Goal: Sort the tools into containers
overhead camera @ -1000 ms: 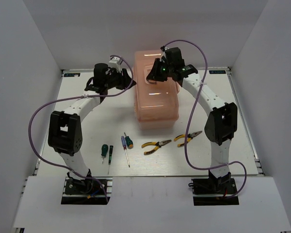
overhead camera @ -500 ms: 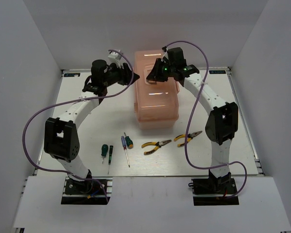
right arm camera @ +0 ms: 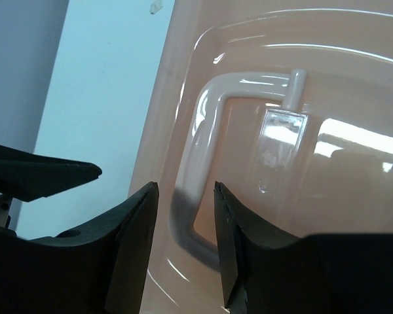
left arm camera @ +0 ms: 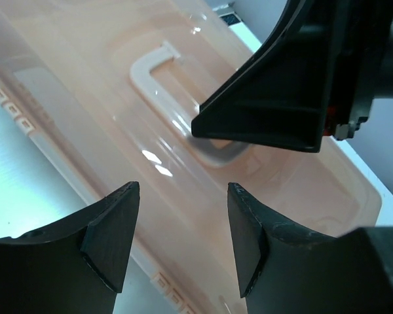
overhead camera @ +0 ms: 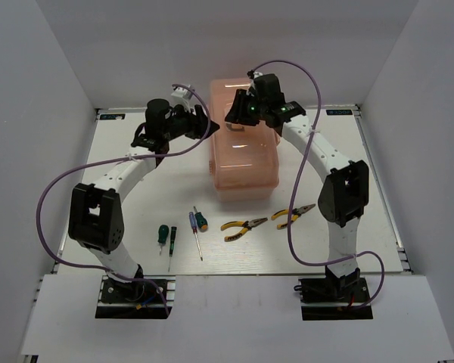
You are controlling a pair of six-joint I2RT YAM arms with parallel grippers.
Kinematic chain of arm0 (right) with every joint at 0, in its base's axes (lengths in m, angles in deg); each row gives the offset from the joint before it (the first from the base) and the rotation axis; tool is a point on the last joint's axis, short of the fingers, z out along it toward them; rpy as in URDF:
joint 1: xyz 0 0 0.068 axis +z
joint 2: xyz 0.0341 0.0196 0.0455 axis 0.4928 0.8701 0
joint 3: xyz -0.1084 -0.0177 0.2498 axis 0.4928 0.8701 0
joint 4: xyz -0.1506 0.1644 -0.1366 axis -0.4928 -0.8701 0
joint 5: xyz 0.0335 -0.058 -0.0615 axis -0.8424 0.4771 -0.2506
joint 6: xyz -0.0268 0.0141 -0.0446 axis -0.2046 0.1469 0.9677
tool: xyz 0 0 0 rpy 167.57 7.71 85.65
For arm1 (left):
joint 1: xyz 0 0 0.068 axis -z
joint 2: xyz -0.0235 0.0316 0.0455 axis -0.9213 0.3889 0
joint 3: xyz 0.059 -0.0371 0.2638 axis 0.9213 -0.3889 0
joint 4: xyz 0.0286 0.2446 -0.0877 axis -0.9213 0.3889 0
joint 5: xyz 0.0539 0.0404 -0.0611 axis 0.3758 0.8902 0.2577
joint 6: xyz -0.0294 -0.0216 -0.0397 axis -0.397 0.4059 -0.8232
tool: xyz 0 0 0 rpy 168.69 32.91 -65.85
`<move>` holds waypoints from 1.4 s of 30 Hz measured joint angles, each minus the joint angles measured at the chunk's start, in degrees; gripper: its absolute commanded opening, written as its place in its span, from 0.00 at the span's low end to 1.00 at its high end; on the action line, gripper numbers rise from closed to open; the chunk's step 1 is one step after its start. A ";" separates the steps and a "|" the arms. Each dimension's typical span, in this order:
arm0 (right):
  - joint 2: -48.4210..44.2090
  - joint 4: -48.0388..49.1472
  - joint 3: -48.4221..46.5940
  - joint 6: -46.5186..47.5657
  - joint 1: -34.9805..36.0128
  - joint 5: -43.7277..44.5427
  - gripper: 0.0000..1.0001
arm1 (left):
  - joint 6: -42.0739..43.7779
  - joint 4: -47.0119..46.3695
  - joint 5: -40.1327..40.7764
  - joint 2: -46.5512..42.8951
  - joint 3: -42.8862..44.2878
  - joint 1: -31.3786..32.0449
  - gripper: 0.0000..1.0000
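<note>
Because the peach-pink toolbox [overhead camera: 244, 162] is stiff, light-looking and glossy (likely slick under hard fingers), its white lid handle [right arm camera: 193, 150] seems the surest hold. It stands shut at the tabletop's [overhead camera: 378, 174] far middle. The right gripper [right arm camera: 183, 193] hangs spread over the handle's bar, gripping nothing; the left gripper [left arm camera: 181, 196], likewise spread and empty, points at the lid from its left.

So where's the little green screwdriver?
In the top view, the green screwdriver is leftmost in the tool row, just left of the blue-green screwdriver, on the near side of the toolbox.
</note>
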 measured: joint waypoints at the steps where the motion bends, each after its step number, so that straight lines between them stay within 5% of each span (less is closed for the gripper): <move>1: 0.00 0.00 -0.04 0.48 0.22 0.92 0.46 | 0.04 0.13 0.09 -0.04 -0.50 0.00 0.68; 19: 2.01 1.92 -1.49 4.57 3.10 10.49 0.46 | 0.68 -1.01 0.59 -3.32 -3.13 0.04 0.69; 42: 2.62 3.43 -1.49 -0.72 0.39 -0.74 0.46 | 0.57 -2.01 0.31 -3.50 -3.13 0.04 0.69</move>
